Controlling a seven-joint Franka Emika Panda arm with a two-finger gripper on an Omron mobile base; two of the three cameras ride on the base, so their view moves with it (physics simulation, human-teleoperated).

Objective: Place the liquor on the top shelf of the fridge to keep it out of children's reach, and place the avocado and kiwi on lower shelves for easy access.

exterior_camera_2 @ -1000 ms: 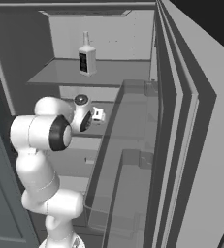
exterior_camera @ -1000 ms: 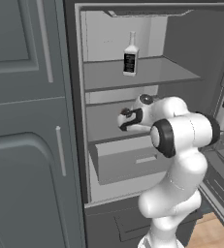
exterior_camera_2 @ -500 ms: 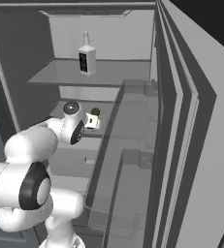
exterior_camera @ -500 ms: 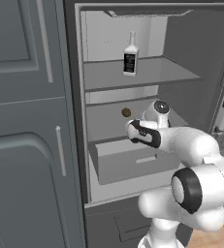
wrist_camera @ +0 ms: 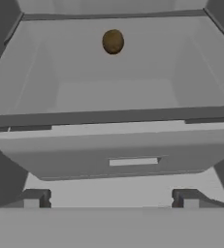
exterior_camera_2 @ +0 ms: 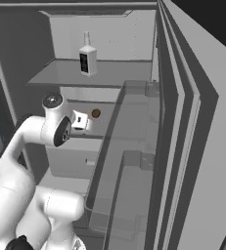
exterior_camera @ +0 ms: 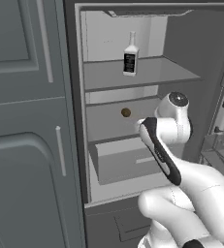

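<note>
step: withdrawal from the fridge (exterior_camera: 133, 92) looks like the job in hand; best done by backing straight out, level, clear of the drawer (wrist_camera: 128, 155) front, before any swing toward the next fruit.
kiwi: small brown oval (wrist_camera: 113, 41) far back on the lower shelf (wrist_camera: 118, 97) above the drawer; also seen at (exterior_camera: 126, 112) and (exterior_camera_2: 96, 113). Nothing touching it.
liquor: upright (exterior_camera: 130, 55) on the top shelf (exterior_camera: 147, 72), two boards up from the drawer, near the shelf's middle; also at (exterior_camera_2: 87, 57). That part judged done.
avocado: no green fruit made out on any shelf; judged the step left.
gripper: (wrist_camera: 111, 196) in front of the drawer, well apart from the kiwi; fingers (wrist_camera: 36, 197) spread wide, nothing between them.
care: wrist close to the drawer's top edge, and the open door (exterior_camera_2: 183, 146) close on the right; a wide swing here risks a knock.
hidden: gripper tips behind the forearm in the left base view; drawer's inside unseen; fridge's bottom cut off by the arm.
hard to tell: whether the kiwi sits against the back wall or just short of it.
</note>
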